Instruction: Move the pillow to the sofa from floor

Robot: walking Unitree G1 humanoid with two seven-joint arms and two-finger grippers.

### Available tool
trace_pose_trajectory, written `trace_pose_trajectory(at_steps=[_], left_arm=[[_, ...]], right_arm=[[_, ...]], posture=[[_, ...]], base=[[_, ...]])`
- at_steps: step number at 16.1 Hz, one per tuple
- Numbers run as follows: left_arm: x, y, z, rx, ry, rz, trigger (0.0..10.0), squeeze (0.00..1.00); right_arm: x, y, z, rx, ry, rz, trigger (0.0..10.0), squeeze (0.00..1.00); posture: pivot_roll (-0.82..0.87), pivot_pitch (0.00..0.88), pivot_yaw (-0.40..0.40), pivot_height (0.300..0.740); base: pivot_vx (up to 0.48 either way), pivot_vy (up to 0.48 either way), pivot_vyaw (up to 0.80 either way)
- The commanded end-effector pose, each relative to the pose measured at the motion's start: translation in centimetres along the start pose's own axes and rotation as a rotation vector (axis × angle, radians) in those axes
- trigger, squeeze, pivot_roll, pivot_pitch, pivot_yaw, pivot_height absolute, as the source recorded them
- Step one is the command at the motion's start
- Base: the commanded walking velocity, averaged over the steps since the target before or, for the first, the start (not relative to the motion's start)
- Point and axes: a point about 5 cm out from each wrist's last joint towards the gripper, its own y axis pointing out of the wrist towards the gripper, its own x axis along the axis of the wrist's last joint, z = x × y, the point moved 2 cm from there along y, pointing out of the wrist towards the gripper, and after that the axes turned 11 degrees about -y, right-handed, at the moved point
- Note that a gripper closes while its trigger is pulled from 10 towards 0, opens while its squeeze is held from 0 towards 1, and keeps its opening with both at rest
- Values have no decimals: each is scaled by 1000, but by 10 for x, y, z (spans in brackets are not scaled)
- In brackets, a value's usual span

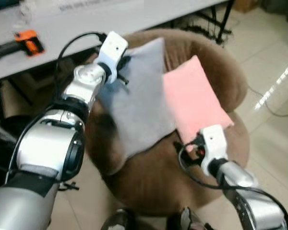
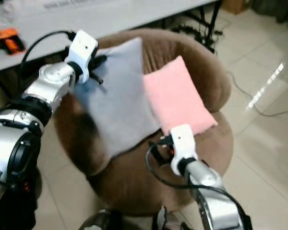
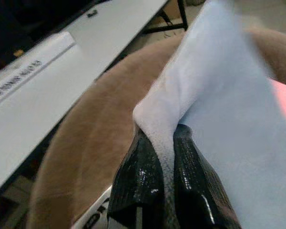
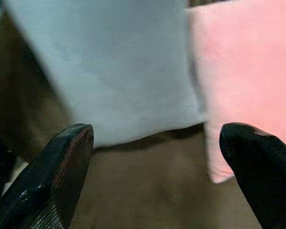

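Two tools here: our left tool [image 3: 164, 157] is pinched tight on the grey pillow's [image 1: 134, 96] top corner, pillow draping down over the brown sofa [image 1: 149, 177], while our right tool [image 4: 157, 157] hangs spread wide just below its lower edge.

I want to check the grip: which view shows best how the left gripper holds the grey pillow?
The left wrist view: the left gripper is shut on an edge of the grey pillow, cloth pinched between its fingers. Both eye views show the pillow whole on the brown sofa, but the grip small. The right wrist view shows its lower edge.
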Motion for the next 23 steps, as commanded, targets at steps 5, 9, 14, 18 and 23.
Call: trace_pose_trajectory(at_steps=[5,9,14,18,23], left_arm=[[6,1,-2,-19,56,9,10000,0],[5,2,-2,-8,63,10,10000,1000],[0,2,-4,-19,76,31,10000,1000],[-4,2,-7,-33,81,46,10000,1000],[-10,2,-10,-43,66,68,10000,0]], right_arm=[[2,1,8,6,15,-4,10000,0],[1,2,12,12,16,-4,10000,0],[-1,2,17,21,19,-1,10000,0],[0,2,19,26,23,-3,10000,0],[-3,3,19,6,15,5,10000,0]], posture=[[-149,145,79,740],[-152,141,83,740],[-154,142,87,740],[-156,145,90,740],[-157,155,82,740]], base=[[0,0,0],[0,0,0],[0,0,0],[0,0,0],[0,0,0]])
